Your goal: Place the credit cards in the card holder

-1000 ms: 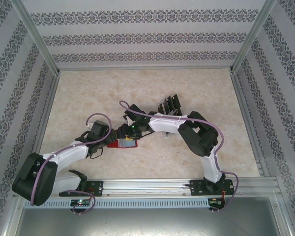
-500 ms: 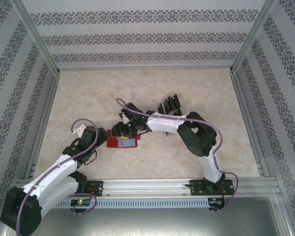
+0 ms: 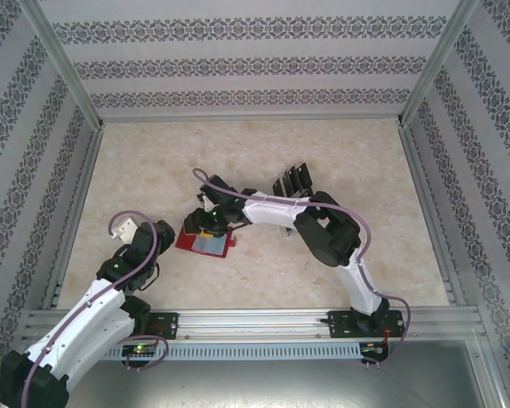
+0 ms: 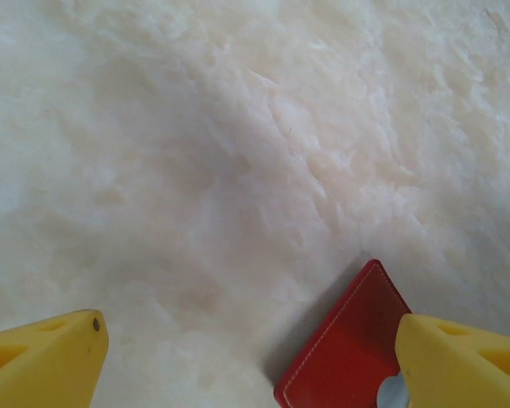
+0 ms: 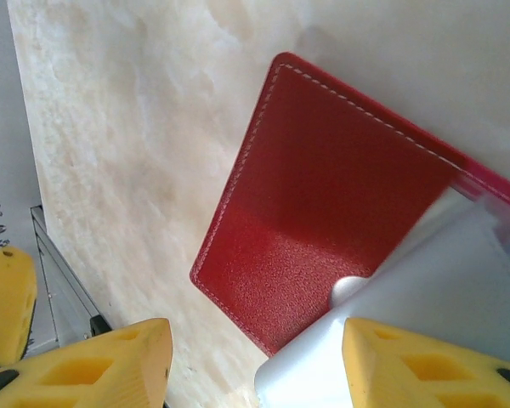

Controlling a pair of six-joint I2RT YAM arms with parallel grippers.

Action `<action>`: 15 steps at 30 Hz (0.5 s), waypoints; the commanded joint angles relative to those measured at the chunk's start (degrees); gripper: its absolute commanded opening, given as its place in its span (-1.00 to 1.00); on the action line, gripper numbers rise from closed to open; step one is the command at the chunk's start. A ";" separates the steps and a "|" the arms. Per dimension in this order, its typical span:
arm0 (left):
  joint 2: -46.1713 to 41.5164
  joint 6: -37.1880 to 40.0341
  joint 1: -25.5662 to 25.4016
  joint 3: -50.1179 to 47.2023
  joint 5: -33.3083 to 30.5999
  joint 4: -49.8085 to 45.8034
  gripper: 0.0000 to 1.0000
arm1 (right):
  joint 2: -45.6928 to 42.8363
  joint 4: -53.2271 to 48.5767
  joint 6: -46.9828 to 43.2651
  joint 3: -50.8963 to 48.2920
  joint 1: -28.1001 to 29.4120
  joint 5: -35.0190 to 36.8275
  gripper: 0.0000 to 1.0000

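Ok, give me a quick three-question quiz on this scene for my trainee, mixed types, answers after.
1. True or false: the left gripper is clamped on the card holder.
2. The credit cards stand: A, left of the left arm; B, just beyond the right arm; C, at the near rail.
3. Fill in: the card holder lies ___, greyish inside showing.
Key: 1 false; 2 B; 3 open.
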 commanded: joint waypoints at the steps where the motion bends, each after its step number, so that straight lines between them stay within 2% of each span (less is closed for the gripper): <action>1: -0.49 -0.48 0.33 1.25 -0.36 -2.34 0.76 | 2.79 -2.52 0.86 4.94 1.22 -1.81 0.11; 11: -0.63 1.35 0.40 0.15 1.58 -0.03 0.76 | 9.61 -10.20 -1.39 25.69 0.32 -1.77 0.11; 15: 1.66 3.65 0.38 -0.42 4.75 3.10 0.74 | 6.90 -12.15 -3.05 27.67 -0.80 1.22 0.11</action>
